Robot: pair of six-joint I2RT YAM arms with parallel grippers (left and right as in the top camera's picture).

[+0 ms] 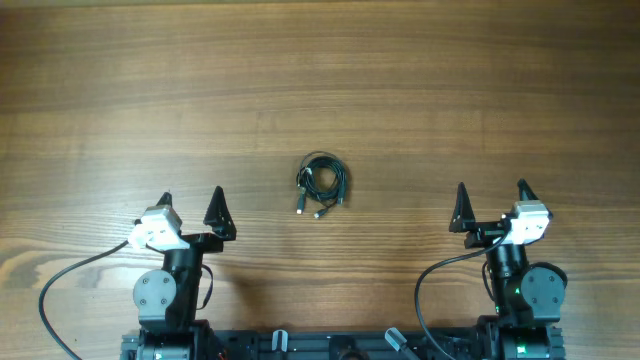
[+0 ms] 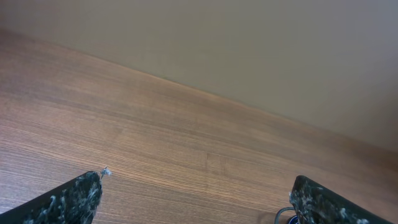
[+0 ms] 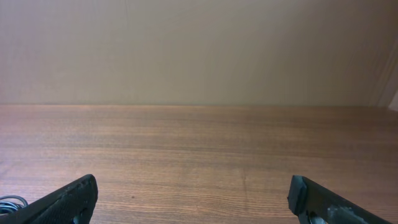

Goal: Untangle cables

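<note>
Only a cut-off sliver of the cables [image 3: 9,203] shows in the right wrist view. They lie as a small coiled black bundle with silvery plugs on the wood-grain worktop [image 1: 400,80], between and ahead of the left pincer [image 1: 192,196] and right pincer [image 1: 491,188], both spread wide and empty.

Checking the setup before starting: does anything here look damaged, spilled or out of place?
Nothing stands out. The cables lie as one small tangled coil in the middle of the table, untouched; the left gripper and right gripper stand open, well short of it.
</note>
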